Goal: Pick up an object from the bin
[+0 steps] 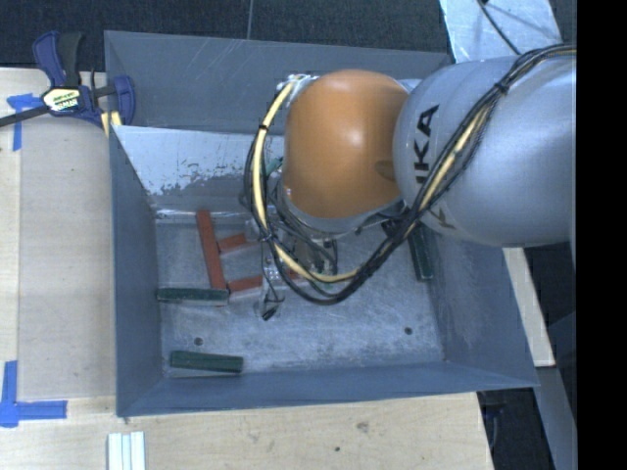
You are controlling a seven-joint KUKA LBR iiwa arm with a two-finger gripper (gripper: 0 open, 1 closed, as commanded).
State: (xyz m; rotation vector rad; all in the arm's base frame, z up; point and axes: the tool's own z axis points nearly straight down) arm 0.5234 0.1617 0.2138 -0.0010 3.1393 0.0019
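Note:
My gripper [270,300] reaches down under the orange wrist cover to the bin floor, left of the middle. Its tip is right beside a short reddish-brown bar [245,284], at that bar's right end. A longer reddish-brown bar [208,245] stands upright just to the left, and another short one [233,244] branches off it. A dark green bar [192,296] lies flat to the left of the gripper, touching the short brown bar. Whether anything is gripped is hidden by the cover and cables.
Another dark green bar [206,362] lies near the bin's front wall at the left. A third dark green bar [421,258] shows on the right, partly under the arm. The arm and its cover hide the bin's back middle.

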